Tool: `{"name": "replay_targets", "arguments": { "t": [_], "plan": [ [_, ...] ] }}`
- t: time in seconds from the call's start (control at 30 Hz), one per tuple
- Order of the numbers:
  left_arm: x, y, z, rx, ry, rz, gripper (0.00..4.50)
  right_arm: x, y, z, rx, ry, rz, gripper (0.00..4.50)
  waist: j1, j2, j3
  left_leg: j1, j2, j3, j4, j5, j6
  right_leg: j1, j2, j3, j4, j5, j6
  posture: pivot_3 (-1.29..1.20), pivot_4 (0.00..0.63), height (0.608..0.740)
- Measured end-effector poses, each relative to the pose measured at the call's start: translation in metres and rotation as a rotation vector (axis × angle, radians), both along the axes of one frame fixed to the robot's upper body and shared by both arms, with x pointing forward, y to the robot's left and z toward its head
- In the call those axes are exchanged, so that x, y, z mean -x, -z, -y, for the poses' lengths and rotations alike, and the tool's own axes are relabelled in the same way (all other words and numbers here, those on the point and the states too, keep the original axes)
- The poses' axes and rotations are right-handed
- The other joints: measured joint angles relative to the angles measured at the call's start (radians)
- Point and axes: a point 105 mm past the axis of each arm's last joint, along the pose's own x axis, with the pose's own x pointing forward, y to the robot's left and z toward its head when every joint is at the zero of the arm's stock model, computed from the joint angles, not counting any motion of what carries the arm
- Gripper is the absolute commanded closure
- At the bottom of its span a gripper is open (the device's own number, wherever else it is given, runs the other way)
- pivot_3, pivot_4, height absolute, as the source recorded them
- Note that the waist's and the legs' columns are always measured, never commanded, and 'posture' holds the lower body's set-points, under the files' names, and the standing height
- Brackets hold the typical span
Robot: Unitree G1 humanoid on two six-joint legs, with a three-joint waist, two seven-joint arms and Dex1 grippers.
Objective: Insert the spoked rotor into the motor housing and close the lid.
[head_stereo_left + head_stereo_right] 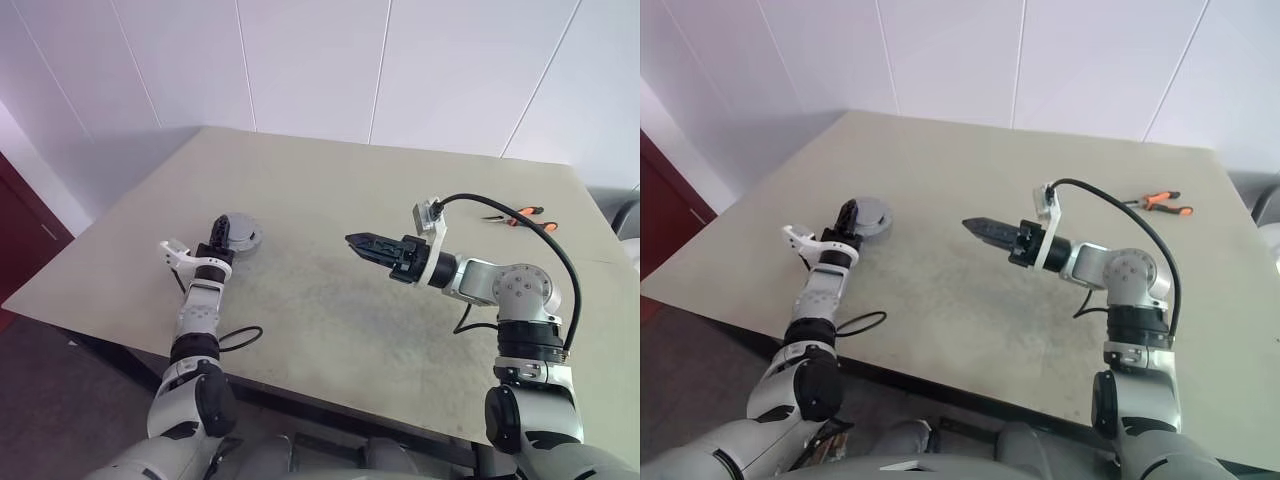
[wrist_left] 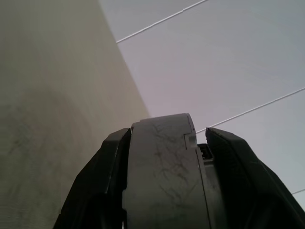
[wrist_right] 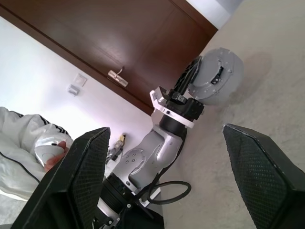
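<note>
From the head camera, your left gripper [image 1: 222, 236] pinches the motor housing [image 1: 241, 232] low over the table [image 1: 330, 200]. Left wrist: its fingers [image 2: 102, 176] clamp the drum. Right wrist: your right gripper [image 3: 183, 179] hangs spread, empty.

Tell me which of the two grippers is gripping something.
The left gripper: it is clamped on the grey motor housing near the table's left side. The right gripper hangs open over the table's middle.
</note>
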Motion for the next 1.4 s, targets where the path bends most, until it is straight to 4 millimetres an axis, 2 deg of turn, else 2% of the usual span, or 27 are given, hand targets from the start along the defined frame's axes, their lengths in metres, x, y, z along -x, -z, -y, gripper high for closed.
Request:
{"name": "replay_targets", "arguments": {
  "t": [0.23,0.5,0.73,1.0,1.2,1.3,1.4],
  "plan": [
    [-0.002,0.013,0.004,-0.097,0.023,-0.088,2.23,0.001,0.0,-0.001,0.0,-0.007,0.002,0.56,0.001,0.0,0.0,0.0,0.0,0.0,0.0,0.0,0.0,0.0,0.0,0.0,0.0,0.0,0.0,0.0,0.0,0.74],
    [-0.003,0.019,0.003,-0.128,0.013,-0.128,2.23,0.001,0.0,-0.002,0.003,-0.01,0.005,0.56,-0.001,0.0,0.0,0.0,0.0,0.0,0.0,0.0,0.0,0.0,0.0,0.0,0.0,0.0,0.0,0.0,0.0,0.74],
    [-0.007,0.015,-0.005,-0.145,-0.039,-0.146,0.03,0.0,0.001,-0.002,0.009,-0.01,0.009,0.54,-0.001,0.0,0.0,0.002,0.001,0.0,0.0,0.0,0.0,0.001,0.001,0.0,0.001,0.001,0.0,0.0,0.0,0.74],
    [-0.004,0.02,-0.033,-0.25,-0.21,-0.24,0.03,0.0,0.001,-0.003,0.011,-0.011,0.011,0.54,-0.009,0.0,-0.001,0.007,0.002,0.0,-0.001,0.0,0.0,0.003,0.005,0.002,0.002,0.002,-0.002,0.0,0.0,0.74],
    [0.009,0.019,-0.073,-0.412,-0.381,-0.3,0.03,0.0,0.001,-0.002,0.013,-0.008,0.014,0.54,0.0,0.0,0.0,0.008,0.003,-0.001,-0.003,0.0,0.0,0.003,0.005,0.002,0.002,0.002,-0.002,0.0,0.0,0.74],
    [0.01,0.007,-0.075,-0.496,-0.389,-0.228,0.03,0.001,0.001,-0.003,0.016,-0.015,0.014,0.54,0.009,-0.001,-0.001,0.007,0.002,-0.001,-0.002,0.0,0.0,0.003,0.004,0.002,0.0,0.002,-0.002,0.0,0.0,0.74],
    [0.005,-0.014,-0.062,-0.588,-0.327,-0.094,0.03,0.001,0.001,-0.004,0.013,-0.018,0.017,0.54,0.011,-0.001,-0.001,0.005,0.001,0.0,-0.001,0.0,0.0,0.003,0.003,0.002,-0.001,0.002,-0.002,0.0,0.0,0.74]
  ]
}}
